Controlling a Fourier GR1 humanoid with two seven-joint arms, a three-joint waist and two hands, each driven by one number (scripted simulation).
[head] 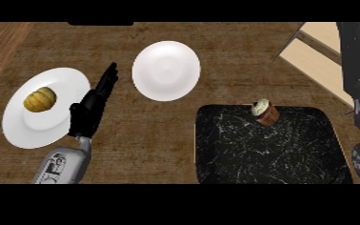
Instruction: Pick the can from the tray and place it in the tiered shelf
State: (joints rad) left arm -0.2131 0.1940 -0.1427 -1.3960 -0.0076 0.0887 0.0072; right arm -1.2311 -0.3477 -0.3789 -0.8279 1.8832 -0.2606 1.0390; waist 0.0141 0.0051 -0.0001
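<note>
Looking down, I see a brown can with a pale lid lying tilted near the far edge of the square, black speckled tray, its long axis leaning up-left. My left hand rests open, fingers straight, on the wood-grain counter between two round white plates. A pale wooden shelf sits far right.

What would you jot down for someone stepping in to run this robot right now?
Left hand: open, resting beside the plate that holds the small pumpkin, holding nothing.
Right hand: partly in view at the far right edge.
Can: tilted on the black tray, near its far edge.
Tiered shelf: at the far right, nothing seen on it.
An empty white plate sits mid-counter.
Done: nothing yet. Left: grasp the can, carry it to the shelf.
</note>
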